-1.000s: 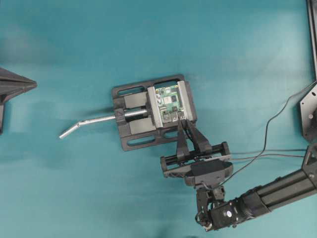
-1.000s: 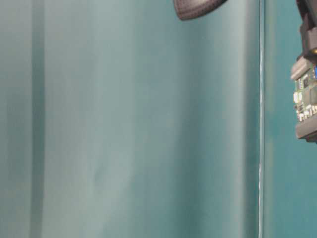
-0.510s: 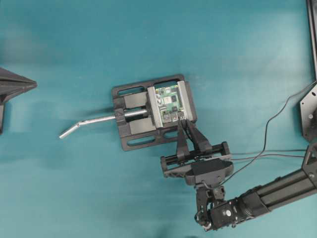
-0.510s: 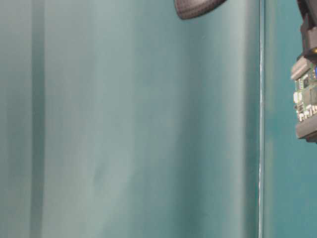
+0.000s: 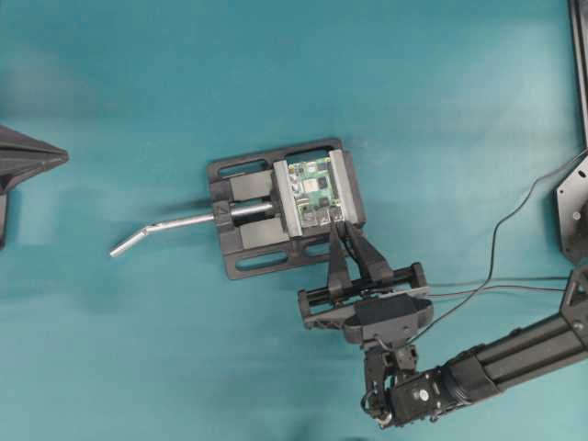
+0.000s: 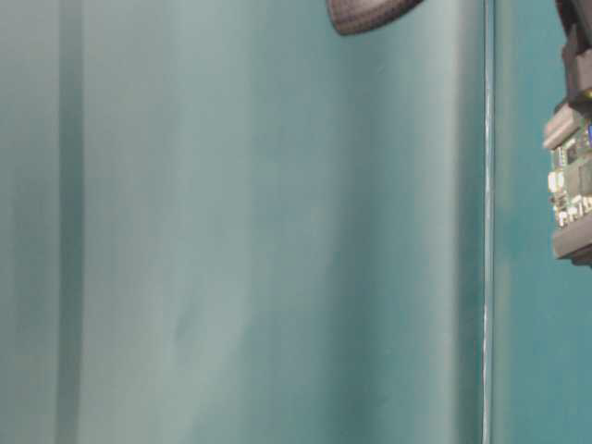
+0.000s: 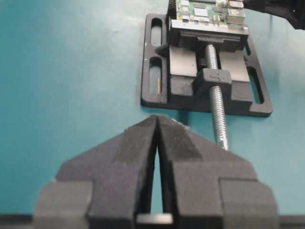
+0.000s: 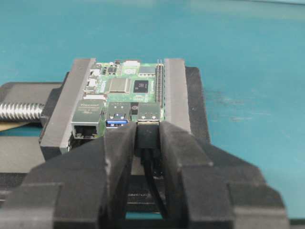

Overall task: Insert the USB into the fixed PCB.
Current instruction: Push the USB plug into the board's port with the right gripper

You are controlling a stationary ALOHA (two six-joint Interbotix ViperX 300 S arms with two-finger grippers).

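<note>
Teal bench carries everything here. On it sits the black vise with grey jaws and a bent silver handle, and I see the small green rectangular circuit board with black chips and silver ports clamped flat between those jaws.

My right arm reaches in from the lower right of the overhead view. Right end effector is clenched on the dark-bodied USB plug on its thin black cable, with the cable trailing down between the fingers. The plug's front end sits right at the mouth of the rightmost silver port, beside the blue-tongued one. I can't tell how deep the metal tip has gone; the fingers and plug body hide it.

Left end effector is clenched on nothing, parked well apart on the handle side of the vise.

My read: the step is the final seating push. To do it well, I keep the plug level and square to the port, push straight along the port axis toward the board, no sideways lean toward the blue port. Press slowly; if it binds, back off and re-align rather than force it, since the vise won't give. Hold the grip firm so the plug doesn't slip backward between the fingers. Release only after it looks seated.
</note>
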